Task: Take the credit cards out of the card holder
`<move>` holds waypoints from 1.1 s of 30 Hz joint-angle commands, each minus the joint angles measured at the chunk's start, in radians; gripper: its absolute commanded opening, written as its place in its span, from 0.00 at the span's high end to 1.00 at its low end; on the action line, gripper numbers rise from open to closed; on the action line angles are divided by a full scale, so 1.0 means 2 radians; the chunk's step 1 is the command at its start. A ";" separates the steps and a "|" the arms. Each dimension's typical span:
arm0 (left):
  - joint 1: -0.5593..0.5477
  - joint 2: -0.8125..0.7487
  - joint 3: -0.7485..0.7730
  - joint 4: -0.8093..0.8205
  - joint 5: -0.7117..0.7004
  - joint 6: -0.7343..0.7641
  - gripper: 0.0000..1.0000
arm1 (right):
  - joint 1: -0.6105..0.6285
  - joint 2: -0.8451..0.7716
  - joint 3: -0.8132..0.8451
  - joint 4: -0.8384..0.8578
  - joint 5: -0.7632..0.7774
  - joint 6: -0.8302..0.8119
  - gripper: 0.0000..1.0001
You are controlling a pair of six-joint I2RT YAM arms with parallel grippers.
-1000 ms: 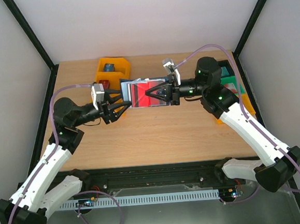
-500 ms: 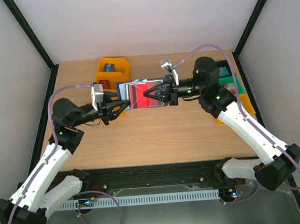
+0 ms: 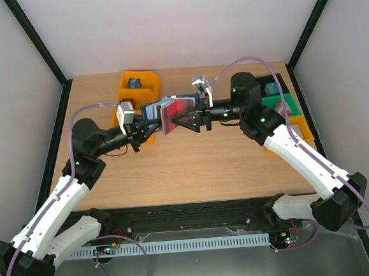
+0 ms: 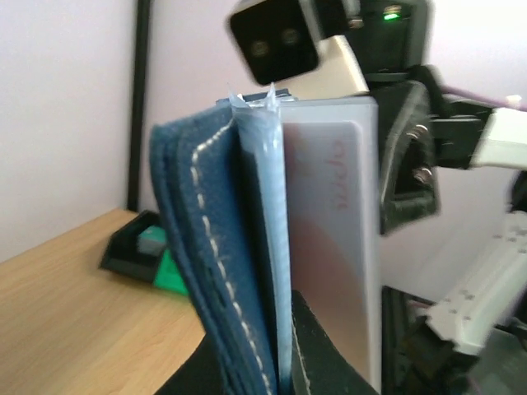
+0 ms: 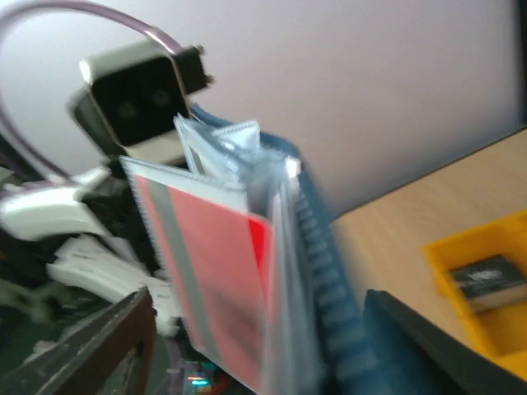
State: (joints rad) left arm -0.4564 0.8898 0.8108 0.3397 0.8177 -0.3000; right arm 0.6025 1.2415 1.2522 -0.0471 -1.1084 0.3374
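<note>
**Wallet changes hands, cards not yet out**

The card holder (image 3: 151, 108) is up in the air over the back middle of the tabletop (image 3: 193, 169), just in front of the yellow bin (image 3: 143, 84) at the back edge. The left gripper (image 3: 146, 124) is clamped on its lower edge, and it stands on end with the flaps fanned open. A red card (image 3: 175, 111) still sits in the inner sleeve, facing the right arm. The right gripper (image 3: 181, 118) has its jaws apart, one on each side of the wallet and card, gripping nothing.

I judge this to be the set-up for pulling a card: one arm steadies the wallet while the other gets ready to pick. Next, the right jaws need to close on the card's free edge only, not the flap, and draw it straight out along the sleeve.

A second ago the roles were reversed. The right gripper held the wallet and the left stood open. The wallet also lay flatter and a little farther from the bin.
</note>
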 commanded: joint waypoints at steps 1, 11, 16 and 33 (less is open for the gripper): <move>-0.004 -0.004 0.035 -0.106 -0.135 0.089 0.98 | -0.003 -0.014 0.006 -0.081 0.141 -0.055 0.24; -0.027 0.036 0.089 -0.243 -0.458 0.224 0.98 | -0.020 -0.012 -0.029 -0.082 0.257 -0.026 0.01; -0.037 0.053 0.092 -0.255 -0.519 0.246 0.98 | -0.014 0.005 -0.008 -0.079 0.245 -0.006 0.03; 0.014 0.018 0.077 -0.191 -0.181 0.038 0.98 | 0.019 0.011 -0.032 -0.005 0.286 0.016 0.01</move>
State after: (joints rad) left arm -0.4789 0.9951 0.9806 -0.1921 0.2333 -0.0986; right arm 0.6548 1.3090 1.1995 -0.0578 -0.5640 0.4225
